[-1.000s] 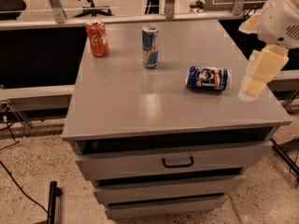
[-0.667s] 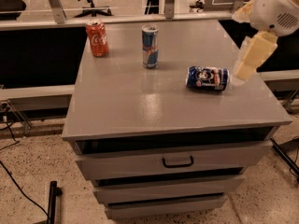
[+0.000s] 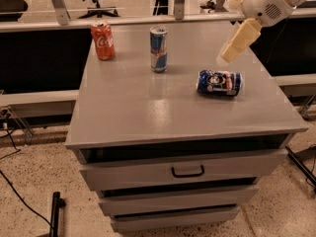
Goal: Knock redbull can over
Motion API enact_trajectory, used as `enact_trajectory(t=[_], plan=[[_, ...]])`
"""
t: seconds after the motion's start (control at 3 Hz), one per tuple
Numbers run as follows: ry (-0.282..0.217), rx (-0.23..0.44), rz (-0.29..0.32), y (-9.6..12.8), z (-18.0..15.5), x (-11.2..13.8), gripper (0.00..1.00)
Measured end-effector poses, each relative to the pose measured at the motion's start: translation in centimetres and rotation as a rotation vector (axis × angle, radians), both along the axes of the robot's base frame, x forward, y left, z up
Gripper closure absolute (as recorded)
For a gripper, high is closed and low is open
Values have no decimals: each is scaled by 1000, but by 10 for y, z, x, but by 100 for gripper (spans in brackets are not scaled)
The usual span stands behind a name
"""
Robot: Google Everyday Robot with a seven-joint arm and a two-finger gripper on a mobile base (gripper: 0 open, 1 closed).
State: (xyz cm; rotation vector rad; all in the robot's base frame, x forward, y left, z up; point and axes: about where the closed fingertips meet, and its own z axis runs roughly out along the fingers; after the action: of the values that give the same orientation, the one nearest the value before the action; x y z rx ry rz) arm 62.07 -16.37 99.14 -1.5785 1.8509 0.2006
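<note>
Gripper (image 3: 225, 58): mine, a pale cream, blocky part hanging tilted from a rounded white arm housing (image 3: 264, 4). It sits above the cabinet top, to the right of the redbull can (image 3: 158, 49) and well apart from it. Grip state: I cannot tell whether it is released or clenched.

The redbull can is a slim blue-and-silver cylinder with a silver rim. It stands upright on the grey cabinet (image 3: 143, 117), whose flat top is smooth with a dull sheen.

- Left of the redbull can, slightly farther back: a red Coca-Cola can (image 3: 102, 40), upright.
- Right of the redbull can, nearer the front: a wider dark-blue can (image 3: 219, 83) on its side, white-and-red label showing.
- Below the redbull can, on the top drawer: a black handle (image 3: 187, 171).
</note>
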Motion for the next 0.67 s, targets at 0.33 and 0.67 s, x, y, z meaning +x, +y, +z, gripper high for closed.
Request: enact_trajectory(t=[0.33,0.67], plan=[[0,0,0,0,0,0,0],[-7,87,39,15,-6,12,0]])
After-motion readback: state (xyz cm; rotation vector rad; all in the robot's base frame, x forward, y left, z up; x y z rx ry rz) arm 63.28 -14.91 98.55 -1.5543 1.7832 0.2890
